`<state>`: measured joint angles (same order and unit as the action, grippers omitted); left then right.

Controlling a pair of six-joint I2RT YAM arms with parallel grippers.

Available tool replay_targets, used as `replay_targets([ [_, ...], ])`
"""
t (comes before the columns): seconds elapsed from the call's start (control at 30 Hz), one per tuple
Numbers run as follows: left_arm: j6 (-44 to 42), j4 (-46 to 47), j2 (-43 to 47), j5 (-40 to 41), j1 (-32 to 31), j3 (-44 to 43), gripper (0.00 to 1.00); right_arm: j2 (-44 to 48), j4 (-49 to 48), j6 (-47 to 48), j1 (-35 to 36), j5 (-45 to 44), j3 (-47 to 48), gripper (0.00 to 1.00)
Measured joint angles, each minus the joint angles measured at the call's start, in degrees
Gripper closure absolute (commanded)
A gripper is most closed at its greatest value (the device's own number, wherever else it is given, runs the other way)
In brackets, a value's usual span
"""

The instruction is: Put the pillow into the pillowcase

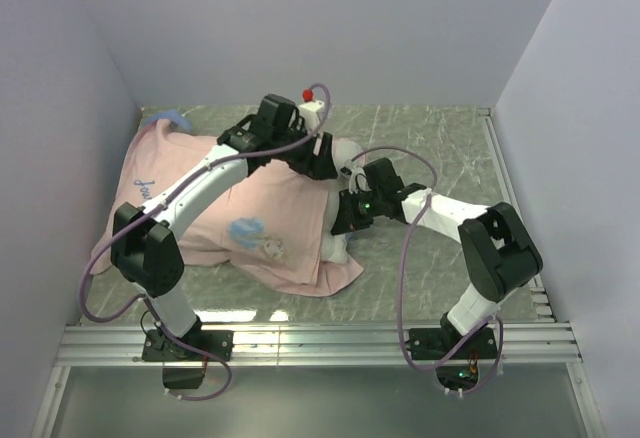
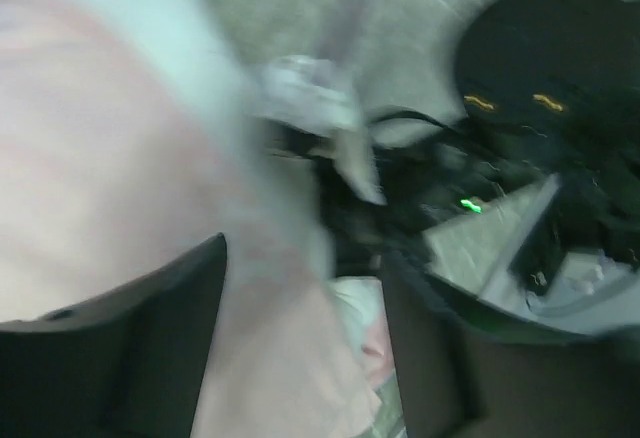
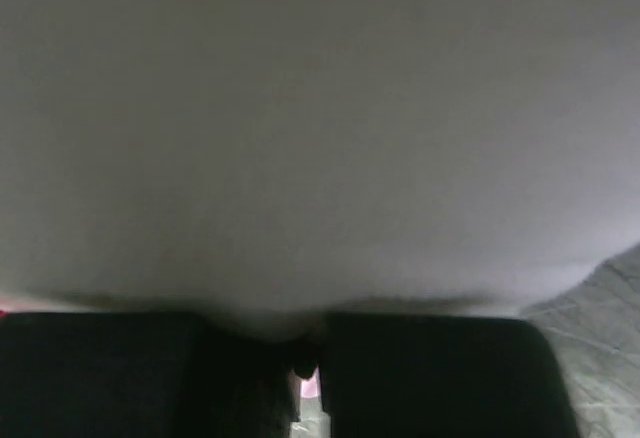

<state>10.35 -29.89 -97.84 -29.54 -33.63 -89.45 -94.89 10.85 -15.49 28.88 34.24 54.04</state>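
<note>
Right gripper (image 3: 312, 343) closed, pillow (image 3: 320, 138) filling wrist view

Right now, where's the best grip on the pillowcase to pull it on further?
Probably take the pillowcase by its open hem on the right, top layer only, where the white pillow shows. Come in from the right, low over the table: elsewhere the cloth lies draped flat over the pillow, with no free edge to pinch.

Pale pink pillowcase (image 1: 280, 208) with a blue princess print, plain white pillow (image 3: 320, 128), grey-green marbled surface (image 1: 440, 148) with pale veins
</note>
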Motion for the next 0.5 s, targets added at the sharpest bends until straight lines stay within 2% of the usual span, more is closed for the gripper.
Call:
replay_targets([
  [0.03,-0.1,-0.6,0.0,2.0,0.9,-0.7,0.11,0.4,0.0,0.2,0.0,0.3,-0.3,0.67],
  [0.1,-0.8,-1.7,0.0,5.8,2.6,-2.4,0.11,2.3,-0.3,0.0,0.0,0.8,-2.1,0.45],
  [0.2,-2.0,-2.1,-0.2,12.4,4.1,-5.7,0.12,8.1,-0.3,-0.1,-0.1,1.2,-6.6,0.32],
  [0.33,-4.1,-2.7,-3.2,19.8,2.8,-12.4,0.12,15.7,1.4,-1.1,-2.9,3.4,-8.7,0.30],
  [0.5,-5.5,-4.0,-10.7,23.9,1.1,-21.2,0.12,16.0,0.3,-8.3,-13.3,6.6,-6.1,0.27],
])
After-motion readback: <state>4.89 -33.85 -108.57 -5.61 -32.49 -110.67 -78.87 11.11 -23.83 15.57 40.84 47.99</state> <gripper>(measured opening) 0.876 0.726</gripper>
